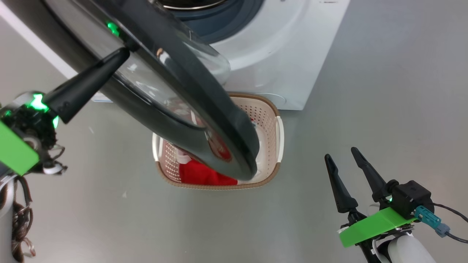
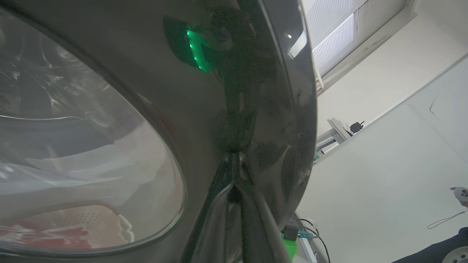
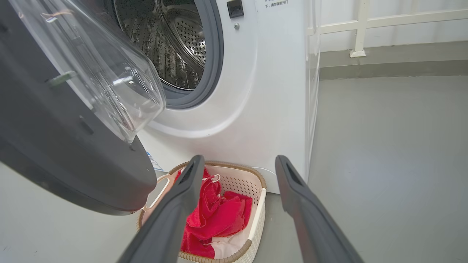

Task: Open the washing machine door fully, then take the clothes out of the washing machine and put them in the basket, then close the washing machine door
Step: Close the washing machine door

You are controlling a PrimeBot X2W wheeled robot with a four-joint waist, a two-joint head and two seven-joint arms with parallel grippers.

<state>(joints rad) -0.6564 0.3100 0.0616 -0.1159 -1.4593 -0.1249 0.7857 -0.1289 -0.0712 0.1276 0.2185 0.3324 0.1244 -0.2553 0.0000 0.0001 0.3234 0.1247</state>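
In the head view the left gripper [image 1: 123, 54] has its two fingers pressed together with nothing between them, the tip against the black rim of the washing machine door [image 1: 219, 109]. The door stands swung out from the washing machine [image 1: 285, 54] at the far side and hangs over the basket [image 1: 273, 120], which sits on the grey floor [image 1: 384, 91] just in front of the machine. The red clothes [image 1: 204, 176] lie inside the basket. At the near right the right gripper [image 1: 340, 153] hovers above the floor, fingers spread wide and empty.

In the left wrist view the closed fingers [image 2: 217, 219] meet the glossy rim just right of the glass bowl [image 2: 73, 128].

In the right wrist view the wide-apart fingers [image 3: 175, 212] frame the basket with the clothes in it. The steel drum [image 3: 175, 44] shows beyond, and the door is to its left.
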